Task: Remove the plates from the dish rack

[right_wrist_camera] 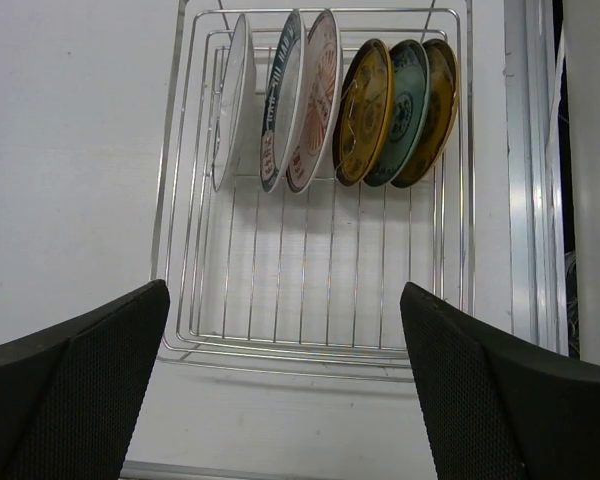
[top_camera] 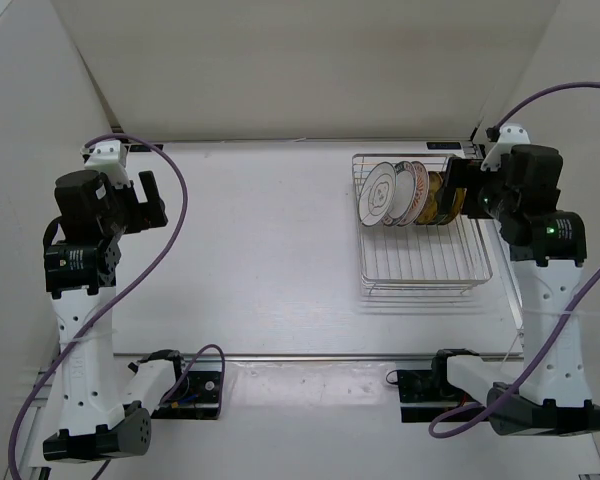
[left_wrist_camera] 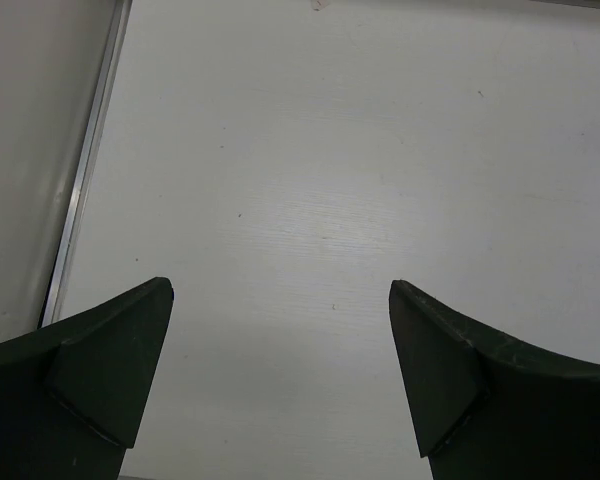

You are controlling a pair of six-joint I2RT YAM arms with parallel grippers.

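Plates (right_wrist_camera: 330,100) stand on edge in the dish rack (right_wrist_camera: 300,345), far-right corner of the table (top_camera: 260,250).
Six in a row; rim lettering unreadable. Left gripper (left_wrist_camera: 280,290) and right gripper (right_wrist_camera: 283,300) both gape, holding nothing.

This is a robotics lab test cell, not a kitchen: a bare white table (top_camera: 260,250) is boxed in by plain white panels (top_camera: 300,60) behind it and at both sides. Two robot arms (top_camera: 80,330) are bolted at the table's near edge, trailing purple cables (top_camera: 186,200). A wire dish rack (top_camera: 425,262) of plates (top_camera: 380,193) stands toward the table's right side.
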